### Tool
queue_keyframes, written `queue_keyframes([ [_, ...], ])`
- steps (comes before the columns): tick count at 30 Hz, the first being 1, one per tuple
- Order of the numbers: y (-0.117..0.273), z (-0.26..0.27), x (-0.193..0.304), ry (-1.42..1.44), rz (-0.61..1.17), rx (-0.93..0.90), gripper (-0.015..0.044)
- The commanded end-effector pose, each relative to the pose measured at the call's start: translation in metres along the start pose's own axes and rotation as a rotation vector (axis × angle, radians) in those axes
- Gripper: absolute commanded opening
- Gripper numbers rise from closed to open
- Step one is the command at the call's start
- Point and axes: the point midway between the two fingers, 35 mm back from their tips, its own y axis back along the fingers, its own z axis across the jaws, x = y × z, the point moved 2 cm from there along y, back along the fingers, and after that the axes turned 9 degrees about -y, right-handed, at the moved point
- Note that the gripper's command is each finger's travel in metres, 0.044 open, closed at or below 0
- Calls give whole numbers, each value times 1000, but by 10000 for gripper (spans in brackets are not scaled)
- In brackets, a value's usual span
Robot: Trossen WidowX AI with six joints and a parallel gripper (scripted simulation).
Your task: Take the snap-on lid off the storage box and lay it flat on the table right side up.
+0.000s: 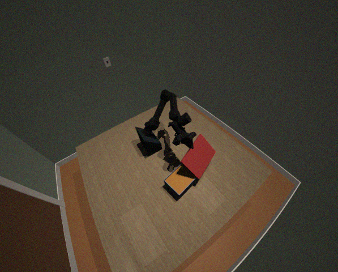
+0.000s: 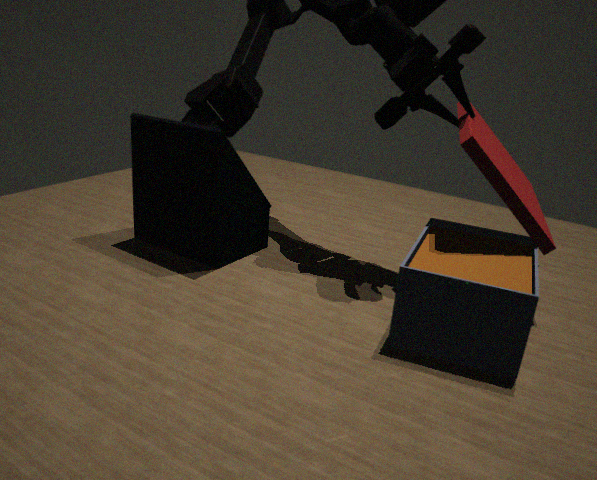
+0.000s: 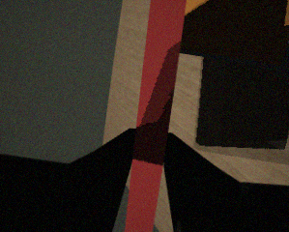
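Note:
The red lid [image 1: 199, 156] [image 2: 510, 178] [image 3: 165, 29] is off the box and steeply tilted, its upper edge at the gripper and its lower edge out toward the box's far right side. My gripper [image 1: 192, 147] [image 2: 465, 119] [image 3: 150, 137] is shut on the lid's edge, one finger on each side of it. The dark box [image 1: 172, 190] [image 2: 458, 325] stands open on the table, its orange inside showing. In the exterior view the lid's low corner overlaps the view of the box's back right corner; whether they touch is hard to tell.
The arm's dark base block [image 1: 149, 144] [image 2: 200, 191] stands on the wooden table [image 1: 128, 187] [image 2: 184, 372], to the left of the box in the exterior view. The arm's shadow falls between base and box. The table's edges show in the top view.

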Motion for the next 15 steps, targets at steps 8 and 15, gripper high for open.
queue_keyframes([
  [8, 3, -5, 25, -6, 10, 4, 0],
  [15, 4, -8, 38, -6, 10, 4, 0],
])
